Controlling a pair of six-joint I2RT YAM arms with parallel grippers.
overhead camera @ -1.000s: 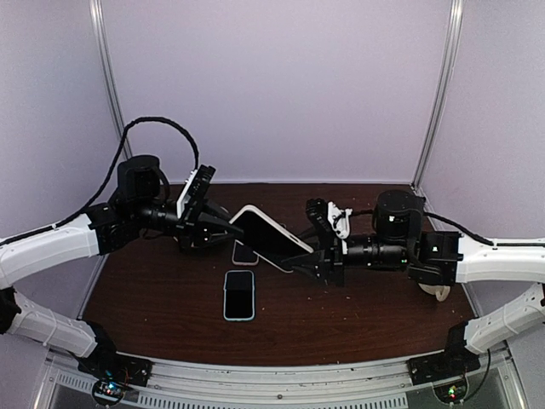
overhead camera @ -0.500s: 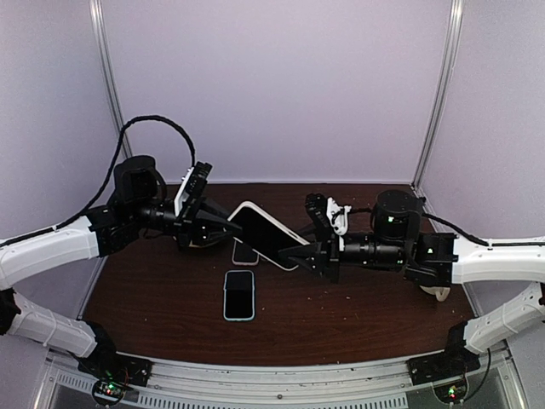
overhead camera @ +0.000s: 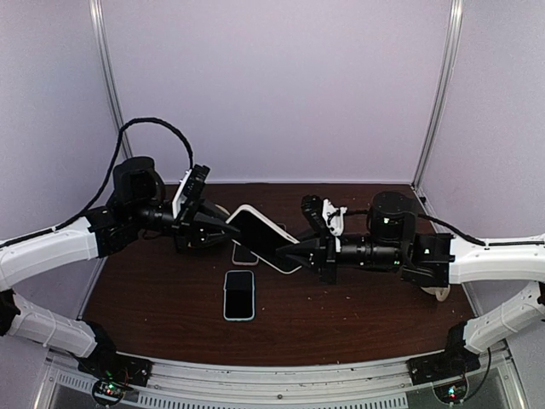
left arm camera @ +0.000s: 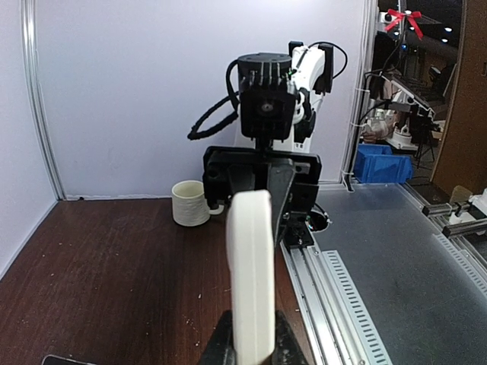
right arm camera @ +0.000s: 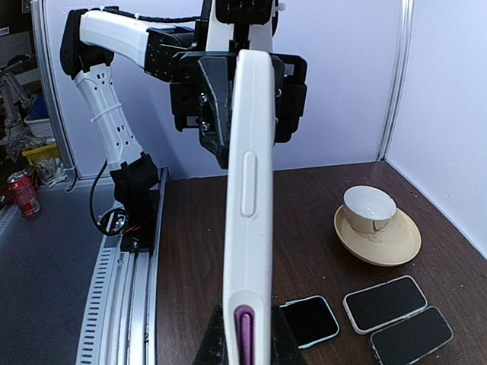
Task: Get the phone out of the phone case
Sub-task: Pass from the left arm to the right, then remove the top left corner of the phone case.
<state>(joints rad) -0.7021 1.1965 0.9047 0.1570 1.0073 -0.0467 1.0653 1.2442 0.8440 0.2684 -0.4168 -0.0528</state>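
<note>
Now | phone case (overhead camera: 264, 237) aloft between both | left gripper (overhead camera: 232, 227) pinches it | right gripper (overhead camera: 294, 253) pinches it

Phone case (right arm camera: 249, 190), clamped between both sets of jaws: plain off-white, with a magenta slot at the end nearest the right jaws. Phone (overhead camera: 258, 230) face in it: black glass.
Left gripper (overhead camera: 232, 227), right gripper (overhead camera: 289, 253): black. Arms (overhead camera: 51, 247): white shells, black joints.
Surface (overhead camera: 358, 315): dark red-brown, pale specks.
Below the jaws, second phone (overhead camera: 239, 295): black screen, pale blue rim.
Behind the left jaws: white cup (right arm camera: 368, 207), cream-yellow saucer (right arm camera: 388, 245).
Walls (overhead camera: 272, 85): pale lilac.
</note>
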